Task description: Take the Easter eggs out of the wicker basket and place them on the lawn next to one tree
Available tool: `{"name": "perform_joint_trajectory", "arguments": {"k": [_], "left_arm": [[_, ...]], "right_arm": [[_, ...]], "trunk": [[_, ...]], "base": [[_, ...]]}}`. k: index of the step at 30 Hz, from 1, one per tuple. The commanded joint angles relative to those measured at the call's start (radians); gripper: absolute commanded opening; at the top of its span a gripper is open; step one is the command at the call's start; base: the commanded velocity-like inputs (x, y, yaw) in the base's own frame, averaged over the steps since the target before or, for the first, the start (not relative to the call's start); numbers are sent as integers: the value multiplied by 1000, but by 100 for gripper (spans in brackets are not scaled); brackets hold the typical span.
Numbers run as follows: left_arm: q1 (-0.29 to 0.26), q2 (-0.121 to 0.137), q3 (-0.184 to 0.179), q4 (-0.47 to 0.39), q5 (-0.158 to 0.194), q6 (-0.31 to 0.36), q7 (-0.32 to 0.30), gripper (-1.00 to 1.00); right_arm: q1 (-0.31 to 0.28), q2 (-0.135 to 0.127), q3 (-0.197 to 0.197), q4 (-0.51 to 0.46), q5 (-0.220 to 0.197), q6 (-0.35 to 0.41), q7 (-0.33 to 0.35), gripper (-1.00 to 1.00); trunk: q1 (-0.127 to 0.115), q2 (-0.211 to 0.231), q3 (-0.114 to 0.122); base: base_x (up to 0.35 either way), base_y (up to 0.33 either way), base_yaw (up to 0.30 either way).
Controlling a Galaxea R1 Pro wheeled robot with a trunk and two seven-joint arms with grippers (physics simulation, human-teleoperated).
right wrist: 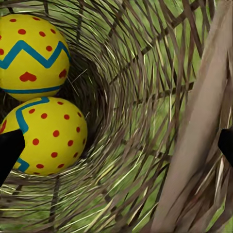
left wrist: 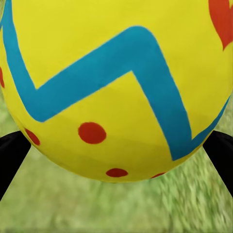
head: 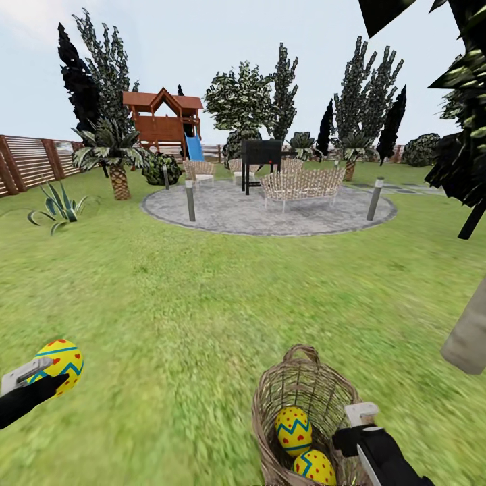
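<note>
My left gripper [head: 47, 376] is shut on a yellow Easter egg [head: 61, 360] with blue zigzags and red dots, held above the lawn [head: 189, 304] at the lower left. The left wrist view has that egg [left wrist: 116, 87] close up between the black fingertips [left wrist: 9, 155]. At the bottom centre the wicker basket [head: 300, 381] stands on the grass with two more eggs [head: 293, 430] [head: 314, 467] inside. My right gripper [head: 354, 426] is open at the basket's right rim [right wrist: 194, 136], its tips apart, both eggs [right wrist: 30, 53] [right wrist: 46, 133] ahead. A pale tree trunk [head: 467, 334] rises at the right.
A round grey paved area [head: 270, 210] lies ahead with wicker chairs [head: 300, 185], a black grill [head: 261, 156] and short bollards [head: 190, 200]. Beyond are a wooden playhouse with a slide [head: 164, 121], a palm [head: 116, 158], a fence [head: 30, 162] and a dark trunk [head: 472, 219].
</note>
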Motion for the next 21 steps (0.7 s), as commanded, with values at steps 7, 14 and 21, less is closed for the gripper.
{"name": "perform_joint_trajectory", "arguments": {"k": [7, 14, 21], "left_arm": [[-1, 1, 2, -1, 1, 6, -5, -100], [-1, 1, 2, -1, 1, 7, -5, -100], [-1, 0, 2, -1, 1, 7, -5, -100]], "right_arm": [[-1, 7, 9, 0, 14, 6, -3, 100], [-1, 7, 10, 0, 17, 6, -3, 100], [-1, 7, 10, 3, 19, 3, -2, 100]], "trunk": [[0, 0, -1], [0, 0, -1], [0, 0, -1]], "base": [[-111, 149, 0], [46, 269, 0], [294, 165, 0]]}}
